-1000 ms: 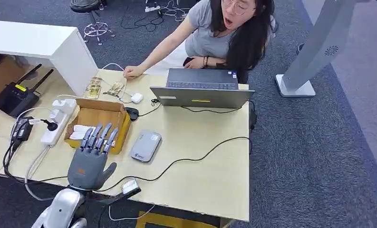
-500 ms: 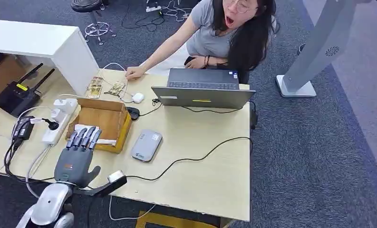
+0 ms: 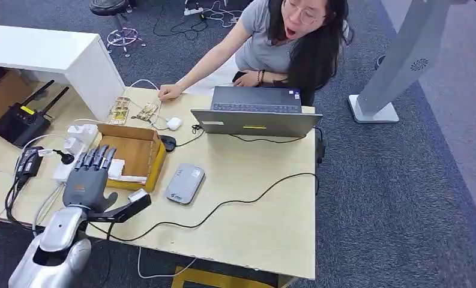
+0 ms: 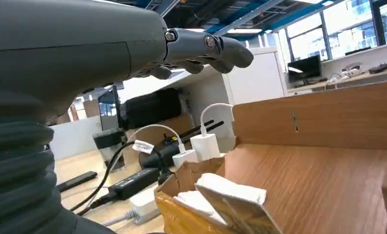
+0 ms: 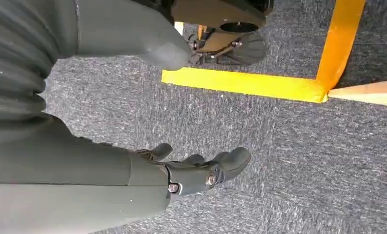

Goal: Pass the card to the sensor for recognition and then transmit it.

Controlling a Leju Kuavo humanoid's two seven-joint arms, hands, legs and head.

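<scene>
Over the left, near part of the tabletop (image 3: 265, 204) my left hand (image 3: 90, 179) hovers with fingers spread and nothing in it, its fingertips (image 3: 100, 155) at the near left corner of the open cardboard box (image 3: 136, 153). Inside that box, against its near wall, lie the white cards (image 3: 116, 168); in the left wrist view they show as a small loose pile (image 4: 220, 197), one card propped up at an angle on the others.

I judge a card to be light, thin, stiff and smooth, so it will slip if I press flat on it and will be hard to lift off the box floor. The tilted card gives a free edge; pinching that edge between thumb and a finger looks the surest hold. The box walls crowd my fingers, so I should come in from above.

Just right of the box sits the grey sensor (image 3: 184, 183).

My right hand (image 5: 201, 170) hangs over the carpet, fingers open and nearly straight, holding nothing.
</scene>
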